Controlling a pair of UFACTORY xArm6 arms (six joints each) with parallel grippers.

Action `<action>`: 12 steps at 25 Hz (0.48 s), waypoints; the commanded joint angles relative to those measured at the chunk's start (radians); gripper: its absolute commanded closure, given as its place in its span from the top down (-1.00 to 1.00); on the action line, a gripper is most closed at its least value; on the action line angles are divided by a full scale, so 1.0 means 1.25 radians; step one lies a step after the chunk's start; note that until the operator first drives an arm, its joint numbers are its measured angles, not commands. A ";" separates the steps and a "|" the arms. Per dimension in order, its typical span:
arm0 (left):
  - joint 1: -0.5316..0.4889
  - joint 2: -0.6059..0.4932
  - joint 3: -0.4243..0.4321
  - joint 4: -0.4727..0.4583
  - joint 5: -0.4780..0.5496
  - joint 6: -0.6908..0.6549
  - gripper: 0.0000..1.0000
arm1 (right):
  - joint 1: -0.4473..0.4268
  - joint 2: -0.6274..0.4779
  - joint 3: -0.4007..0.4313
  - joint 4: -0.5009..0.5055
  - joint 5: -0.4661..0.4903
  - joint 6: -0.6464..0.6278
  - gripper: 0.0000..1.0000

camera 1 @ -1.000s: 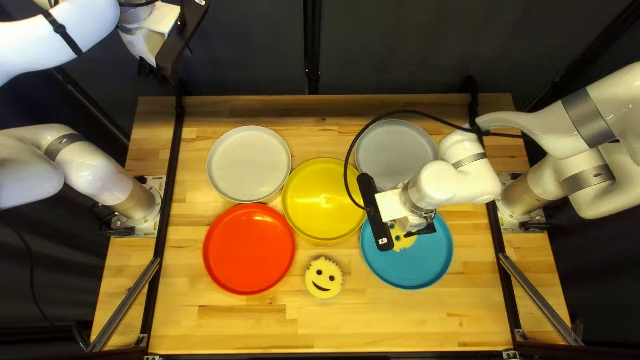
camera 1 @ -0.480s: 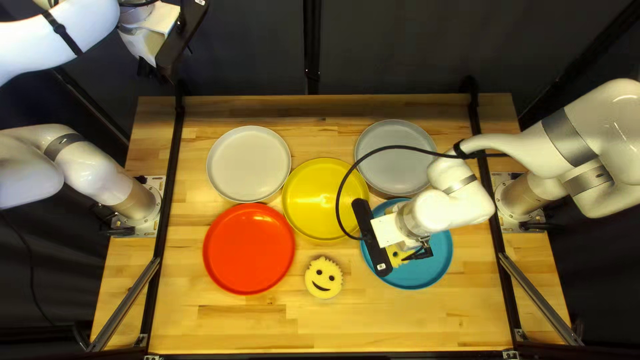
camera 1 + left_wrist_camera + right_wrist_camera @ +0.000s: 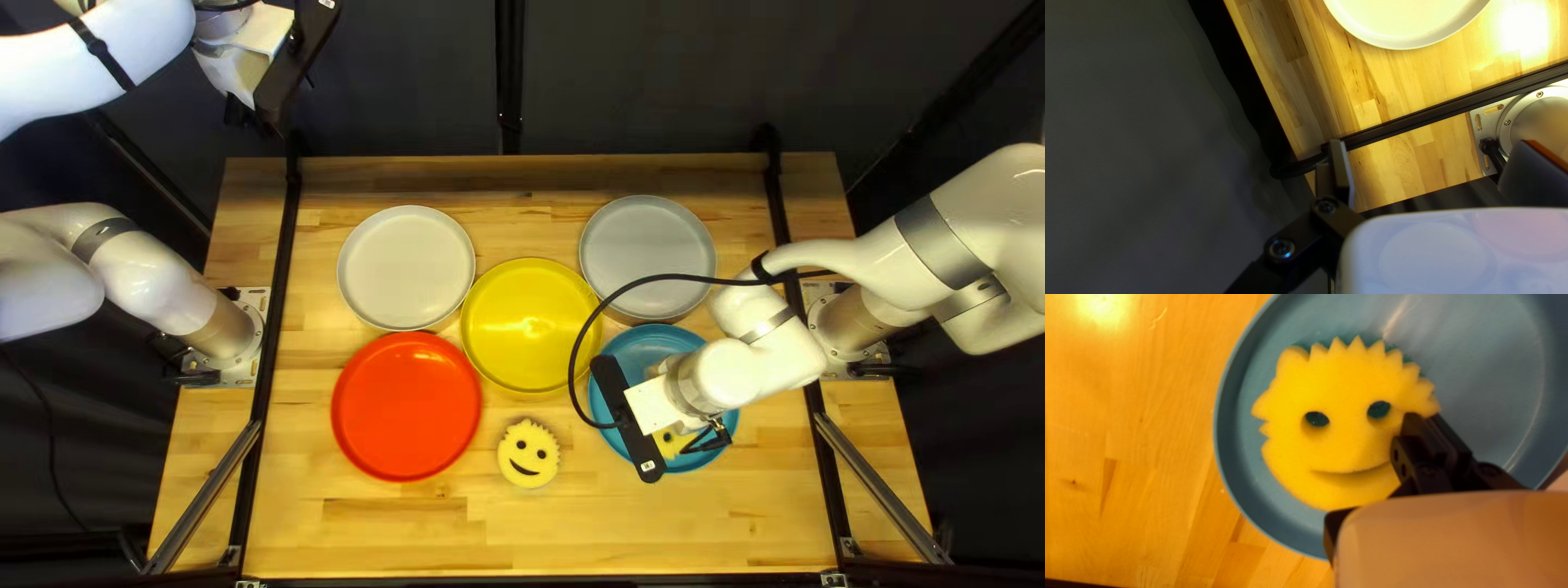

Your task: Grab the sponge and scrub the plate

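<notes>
The right gripper (image 3: 713,438) is low over the blue plate (image 3: 642,341), at the right of the top left view. A yellow smiling sponge (image 3: 668,442) lies on that plate, partly covered by the gripper. In the right wrist view, the right gripper (image 3: 1426,422) has its fingers close together, pinching the side edge of the sponge (image 3: 1339,392) inside the blue plate (image 3: 1481,359). Past the table's far left corner, the left gripper (image 3: 248,113) hangs raised; in its wrist view the left gripper (image 3: 1434,169) stands open, nothing between its fingers.
A second smiling sponge (image 3: 528,454) lies on the table between the red plate (image 3: 406,406) and blue plate. The yellow plate (image 3: 529,326) is centred, with a white plate (image 3: 406,268) and a grey plate (image 3: 649,257) behind. The right arm's cable loops over the yellow plate's edge.
The right gripper and its sponge have moved toward the table's near edge and slightly right across the blue plate. The left arm has stayed still.
</notes>
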 commanded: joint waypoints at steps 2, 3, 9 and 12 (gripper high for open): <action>0.000 0.000 0.000 0.000 0.000 0.000 1.00 | -0.038 0.010 -0.023 -0.023 0.001 -0.009 -1.00; 0.000 0.000 0.000 0.000 0.000 0.000 1.00 | -0.044 0.015 -0.030 -0.026 0.003 -0.010 -1.00; 0.000 0.000 0.000 0.000 0.000 0.000 1.00 | -0.077 0.047 -0.075 -0.051 0.010 0.009 -1.00; 0.000 0.000 0.000 0.000 0.000 0.000 1.00 | -0.108 0.062 -0.090 -0.060 0.014 0.006 -1.00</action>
